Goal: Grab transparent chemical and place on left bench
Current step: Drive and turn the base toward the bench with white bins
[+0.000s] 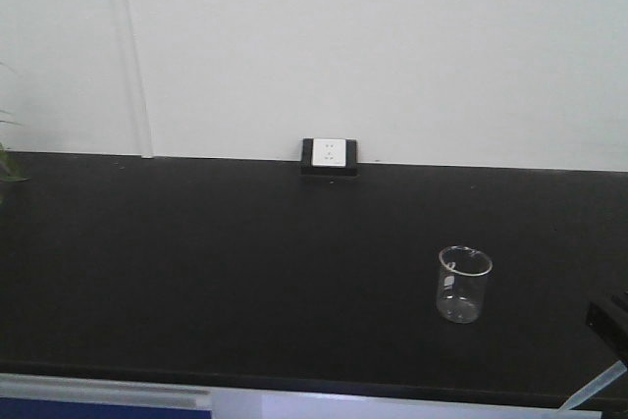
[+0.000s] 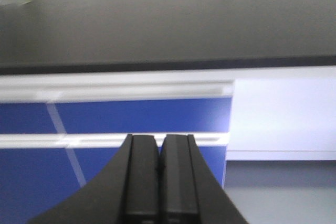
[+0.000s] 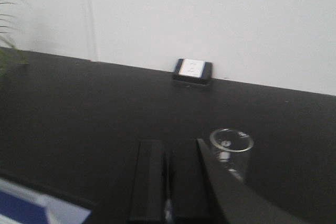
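Note:
My right gripper (image 3: 168,145) is shut, and a pale sliver of the transparent chemical, a slim clear pipette (image 3: 168,211), shows between its jaws. In the front view the gripper (image 1: 608,319) sits at the far right edge, with the pipette (image 1: 594,390) slanting down below it over the counter's front edge. My left gripper (image 2: 159,139) is shut and empty, low in front of the blue cabinet face (image 2: 131,115). The left bench with white bins is out of view.
A black countertop (image 1: 196,262) with a white wall socket (image 1: 330,154) runs along the white wall. A clear glass beaker (image 1: 463,284) stands on it at the right, close beside my right gripper in the right wrist view (image 3: 231,150). Plant leaves (image 1: 8,159) show at far left.

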`<state>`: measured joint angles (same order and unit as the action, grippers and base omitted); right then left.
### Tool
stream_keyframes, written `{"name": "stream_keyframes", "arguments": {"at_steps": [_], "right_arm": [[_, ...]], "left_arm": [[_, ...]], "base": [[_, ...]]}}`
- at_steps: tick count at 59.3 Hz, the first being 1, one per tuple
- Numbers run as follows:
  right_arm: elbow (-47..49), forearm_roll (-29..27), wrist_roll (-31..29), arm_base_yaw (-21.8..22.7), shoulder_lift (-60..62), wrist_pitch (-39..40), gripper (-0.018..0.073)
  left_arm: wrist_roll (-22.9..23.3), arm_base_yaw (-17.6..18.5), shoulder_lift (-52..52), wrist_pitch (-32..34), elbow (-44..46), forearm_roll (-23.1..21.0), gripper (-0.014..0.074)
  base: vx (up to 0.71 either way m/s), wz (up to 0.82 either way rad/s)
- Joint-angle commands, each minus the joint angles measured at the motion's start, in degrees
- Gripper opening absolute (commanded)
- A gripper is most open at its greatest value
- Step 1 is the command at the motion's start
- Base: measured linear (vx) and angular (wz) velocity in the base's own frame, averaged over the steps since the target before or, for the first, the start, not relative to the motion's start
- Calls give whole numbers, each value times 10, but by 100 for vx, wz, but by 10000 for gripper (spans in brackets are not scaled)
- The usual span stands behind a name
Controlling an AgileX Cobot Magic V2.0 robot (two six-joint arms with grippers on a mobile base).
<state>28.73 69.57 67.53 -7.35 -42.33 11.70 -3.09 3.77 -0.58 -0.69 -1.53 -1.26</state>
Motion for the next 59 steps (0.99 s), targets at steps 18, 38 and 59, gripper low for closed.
{"name": "stream_keyframes", "arguments": {"at_steps": [18, 38, 59], "right_arm": [[17, -2, 0, 1, 2, 18, -3], [17, -2, 0, 1, 2, 18, -3], [17, -2, 0, 1, 2, 18, -3]], "left_arm": [[4, 1, -11, 45, -9, 0, -4], [4, 1, -11, 45, -9, 0, -4], [4, 1, -11, 45, -9, 0, -4]], "base": [[-31, 56], [-26, 69], [-24, 66]]}}
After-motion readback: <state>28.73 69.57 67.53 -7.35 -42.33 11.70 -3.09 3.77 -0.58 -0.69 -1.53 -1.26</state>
